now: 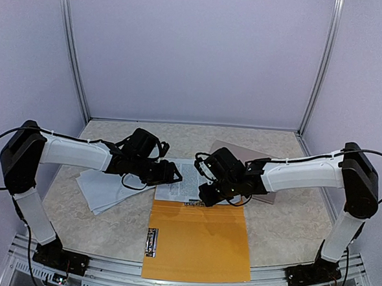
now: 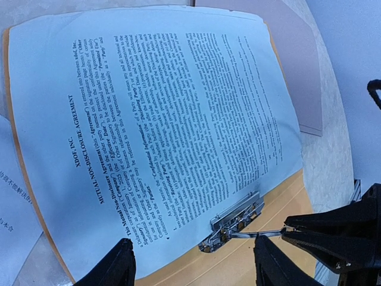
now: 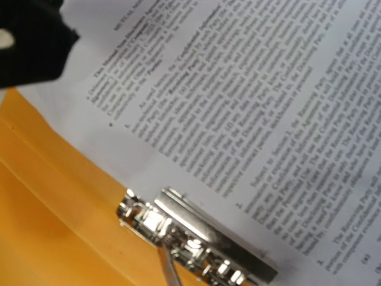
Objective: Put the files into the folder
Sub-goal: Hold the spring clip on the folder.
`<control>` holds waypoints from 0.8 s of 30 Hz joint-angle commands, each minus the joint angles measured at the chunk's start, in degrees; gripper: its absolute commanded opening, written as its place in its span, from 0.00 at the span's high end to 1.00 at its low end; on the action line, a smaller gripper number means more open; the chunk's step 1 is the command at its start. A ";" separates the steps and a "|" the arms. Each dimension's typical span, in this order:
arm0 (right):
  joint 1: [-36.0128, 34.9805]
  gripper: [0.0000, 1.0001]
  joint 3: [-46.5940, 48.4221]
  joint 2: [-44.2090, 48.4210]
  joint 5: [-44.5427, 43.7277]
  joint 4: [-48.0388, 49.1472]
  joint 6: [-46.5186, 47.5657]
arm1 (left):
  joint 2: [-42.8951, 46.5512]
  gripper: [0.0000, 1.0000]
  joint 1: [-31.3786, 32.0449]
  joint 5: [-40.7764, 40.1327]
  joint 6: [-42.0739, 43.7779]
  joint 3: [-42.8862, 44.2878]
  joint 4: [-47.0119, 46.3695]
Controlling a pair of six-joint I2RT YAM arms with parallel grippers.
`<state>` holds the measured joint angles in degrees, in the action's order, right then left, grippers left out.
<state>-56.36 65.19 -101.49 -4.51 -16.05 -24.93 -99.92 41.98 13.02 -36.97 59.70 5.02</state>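
Printed sheet (image 2: 166,119) lay on the far half of the open orange folder (image 1: 198,241), its near margin under the bar of the metal clip (image 2: 235,220) – placed, by my reading, but not yet clamped. Right arm (image 1: 299,172): jaws pinched together on the clip's wire lever (image 2: 265,233), likely to work the clamp. Left arm (image 1: 73,152): jaws apart, holding nothing, poised over the same margin, perhaps to steady the paper. More sheets (image 1: 107,190) lay loose on the worktop (image 1: 283,226), left of the folder. Both arms crowded the clip – little room between. Taupe cover (image 1: 242,151) just behind the right arm; folder's near half bare
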 commanded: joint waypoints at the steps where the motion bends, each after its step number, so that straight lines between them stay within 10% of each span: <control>1: -0.66 0.91 1.21 -0.92 -1.57 -1.25 -0.55 | 0.42 0.35 0.60 -1.03 1.71 -1.01 0.70; 24: -0.26 1.00 -1.86 -0.24 -1.34 0.13 -1.34 | 1.55 0.37 6.36 6.87 33.94 -9.65 -17.05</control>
<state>-56.36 64.93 -101.49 -7.79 -16.34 -25.87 -99.02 47.90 16.69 -13.61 50.92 -7.55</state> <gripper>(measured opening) 0.010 0.643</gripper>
